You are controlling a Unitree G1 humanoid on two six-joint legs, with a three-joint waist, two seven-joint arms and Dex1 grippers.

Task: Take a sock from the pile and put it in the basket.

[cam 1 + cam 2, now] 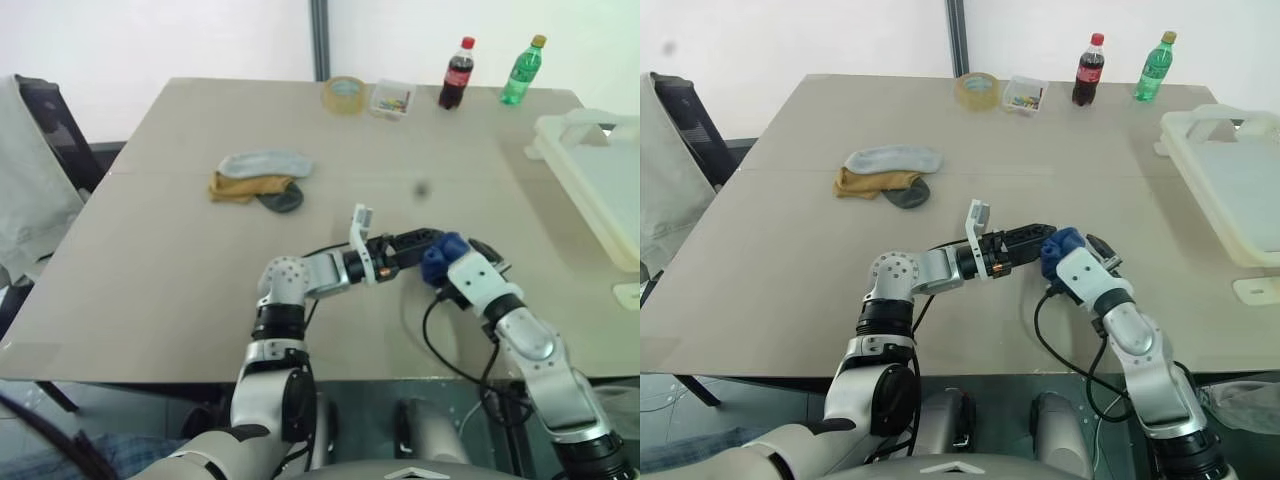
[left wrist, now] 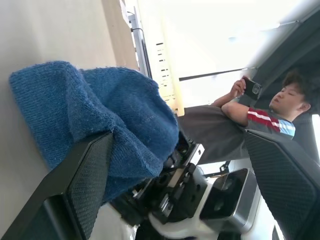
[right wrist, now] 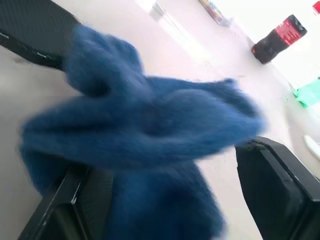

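Spanning the view, beige table (image 1: 150,290), white wall (image 1: 150,40) behind

A broad beige worktop (image 1: 200,290) stands before a bright white wall (image 1: 150,40) with a dark upright post (image 1: 319,40). A dark chair (image 1: 55,130) draped with pale cloth stands at its left.
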